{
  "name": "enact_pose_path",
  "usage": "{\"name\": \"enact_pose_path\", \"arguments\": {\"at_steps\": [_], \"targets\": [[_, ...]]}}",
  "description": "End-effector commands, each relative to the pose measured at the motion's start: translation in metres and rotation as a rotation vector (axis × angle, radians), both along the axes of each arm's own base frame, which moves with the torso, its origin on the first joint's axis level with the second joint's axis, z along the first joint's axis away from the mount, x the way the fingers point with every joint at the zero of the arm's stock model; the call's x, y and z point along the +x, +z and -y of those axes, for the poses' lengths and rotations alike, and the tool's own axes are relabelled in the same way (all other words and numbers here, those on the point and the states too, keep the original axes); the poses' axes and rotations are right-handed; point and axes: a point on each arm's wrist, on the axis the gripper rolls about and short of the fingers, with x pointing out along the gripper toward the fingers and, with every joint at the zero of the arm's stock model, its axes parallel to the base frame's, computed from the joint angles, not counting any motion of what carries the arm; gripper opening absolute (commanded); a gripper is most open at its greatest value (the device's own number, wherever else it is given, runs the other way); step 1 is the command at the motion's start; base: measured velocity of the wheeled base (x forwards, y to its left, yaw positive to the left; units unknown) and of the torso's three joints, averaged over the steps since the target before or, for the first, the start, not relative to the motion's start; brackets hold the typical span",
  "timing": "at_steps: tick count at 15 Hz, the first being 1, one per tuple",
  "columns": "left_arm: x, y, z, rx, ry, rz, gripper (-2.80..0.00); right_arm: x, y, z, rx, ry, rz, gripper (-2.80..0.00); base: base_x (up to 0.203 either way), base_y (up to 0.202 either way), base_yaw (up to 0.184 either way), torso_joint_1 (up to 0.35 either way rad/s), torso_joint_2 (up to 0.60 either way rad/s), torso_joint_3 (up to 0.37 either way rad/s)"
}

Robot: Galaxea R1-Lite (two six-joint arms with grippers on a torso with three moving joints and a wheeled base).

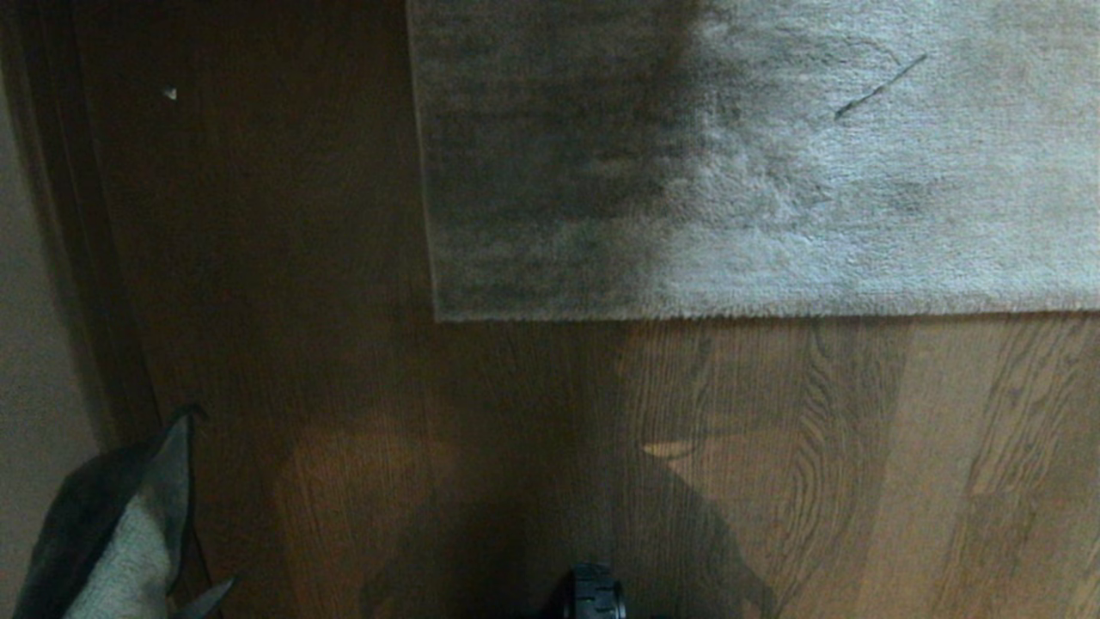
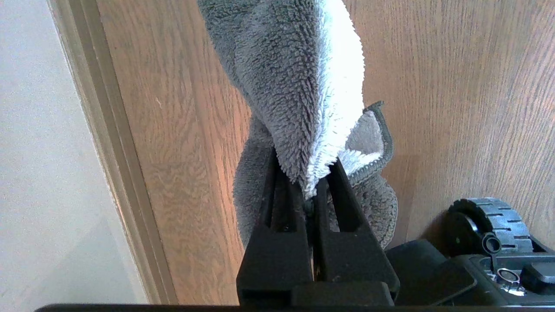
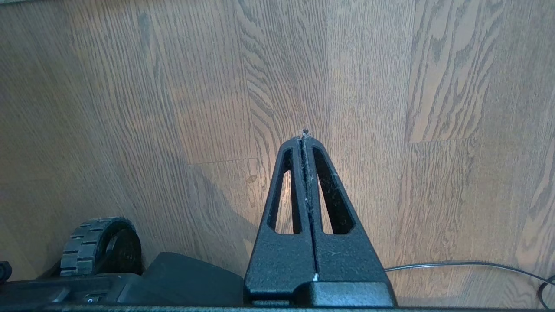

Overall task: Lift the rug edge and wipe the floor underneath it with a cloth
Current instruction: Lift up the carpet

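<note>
A large grey plush rug (image 1: 756, 163) lies flat on the dark wooden floor (image 1: 601, 447); its near edge (image 1: 773, 315) runs straight across, with a square corner (image 1: 440, 316) on the left. The fuzzy grey cloth (image 2: 299, 86) with a dark stitched border hangs from my left gripper (image 2: 308, 173), whose fingers are shut on it; the same cloth (image 1: 120, 533) shows at the head view's lower left, well short of the rug. My right gripper (image 3: 305, 138) is shut on nothing, hovering over bare floor (image 3: 173, 108), and is out of the head view.
A pale wall (image 2: 47, 173) and a wooden baseboard (image 2: 112, 164) run along the left side. My base's treaded wheels (image 2: 494, 216) (image 3: 97, 242) (image 1: 591, 593) sit near the floor. A thin cable (image 3: 468, 264) lies on the floor beside the right gripper.
</note>
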Motion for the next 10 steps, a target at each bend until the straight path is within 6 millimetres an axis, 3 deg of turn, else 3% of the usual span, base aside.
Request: {"name": "enact_pose_path", "arguments": {"at_steps": [1, 10], "targets": [[0.0000, 0.0001, 0.0000, 0.000, 0.000, 0.001, -2.80, 0.0000, 0.0001, 0.0000, 0.000, 0.000, 0.001, -2.80, 0.000, 0.000, 0.000, 0.000, 0.00, 0.000], [0.0000, 0.0001, 0.0000, 0.000, 0.000, 0.001, -2.80, 0.0000, 0.0001, 0.0000, 0.000, 0.000, 0.001, -2.80, 0.000, 0.000, 0.000, 0.000, 0.00, 0.000]]}}
